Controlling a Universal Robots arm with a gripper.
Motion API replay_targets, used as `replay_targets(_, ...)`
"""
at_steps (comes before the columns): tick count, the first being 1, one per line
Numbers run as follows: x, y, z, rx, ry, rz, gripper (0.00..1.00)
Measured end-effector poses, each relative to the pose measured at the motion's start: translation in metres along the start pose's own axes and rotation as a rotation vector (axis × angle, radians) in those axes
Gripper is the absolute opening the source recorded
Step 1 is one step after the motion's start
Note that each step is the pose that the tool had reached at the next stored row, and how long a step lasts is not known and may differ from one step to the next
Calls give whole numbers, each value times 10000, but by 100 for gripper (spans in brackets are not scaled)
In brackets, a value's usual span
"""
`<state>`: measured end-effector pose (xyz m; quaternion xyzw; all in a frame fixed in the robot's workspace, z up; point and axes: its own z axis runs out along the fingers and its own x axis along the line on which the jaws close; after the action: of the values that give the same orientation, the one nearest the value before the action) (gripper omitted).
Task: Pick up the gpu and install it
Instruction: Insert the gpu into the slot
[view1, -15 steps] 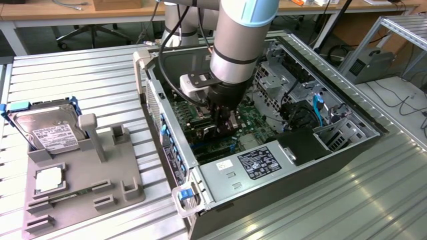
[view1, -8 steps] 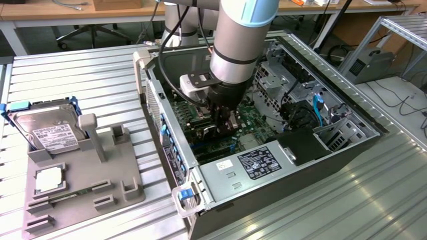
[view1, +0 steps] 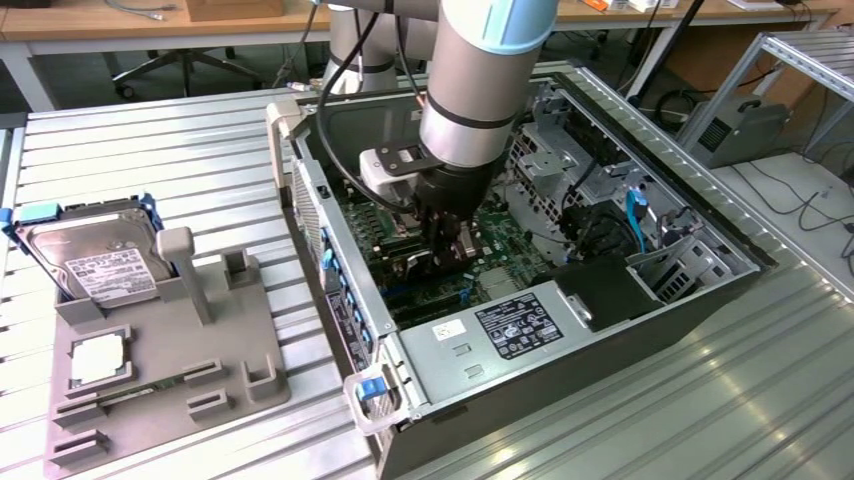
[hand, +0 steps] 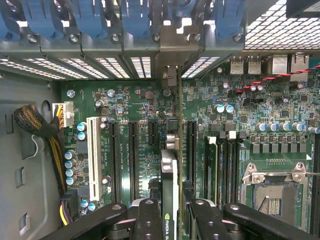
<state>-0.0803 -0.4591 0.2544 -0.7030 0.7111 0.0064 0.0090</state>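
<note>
Flat black gpu (hand: 169, 175) over green motherboard (hand: 280, 125)

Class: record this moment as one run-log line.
gripper: shut on thin black gpu card | place: inside open computer case, over green motherboard slots | seating: cannot tell

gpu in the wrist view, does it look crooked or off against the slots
Nothing stands out. The gpu stands on edge between the gripper fingers, parallel to the black slots on the motherboard, its bracket end toward the rear openings.
</note>
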Motion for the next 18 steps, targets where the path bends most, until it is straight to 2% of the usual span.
replay_targets(2, -1, 2, 2, 1, -6, 4, 28)
replay_targets(4, 0, 0, 0, 0, 0, 0, 40)
replay_targets(12, -1, 0, -32, 0, 0, 1, 40)
replay_targets(15, -2, 0, -98, 0, -1, 1, 40)
replay_targets(18, -5, -1, -251, -1, 1, 0, 40)
